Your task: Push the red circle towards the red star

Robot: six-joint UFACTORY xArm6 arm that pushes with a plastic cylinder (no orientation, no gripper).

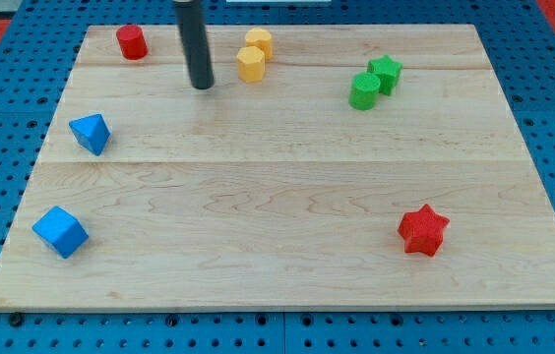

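Observation:
The red circle (132, 42) stands near the board's top left corner. The red star (423, 230) lies at the lower right of the board. My tip (202, 86) rests on the board to the right of and a little below the red circle, apart from it, and just left of the yellow blocks. The rod comes down from the view's top.
Two yellow blocks (254, 54) touch each other at the top middle. A green star (386, 72) and a green round block (363, 91) touch at the top right. One blue block (91, 133) lies at the left, another blue block (60, 232) at the lower left. The wooden board (287, 285) sits on a blue pegboard.

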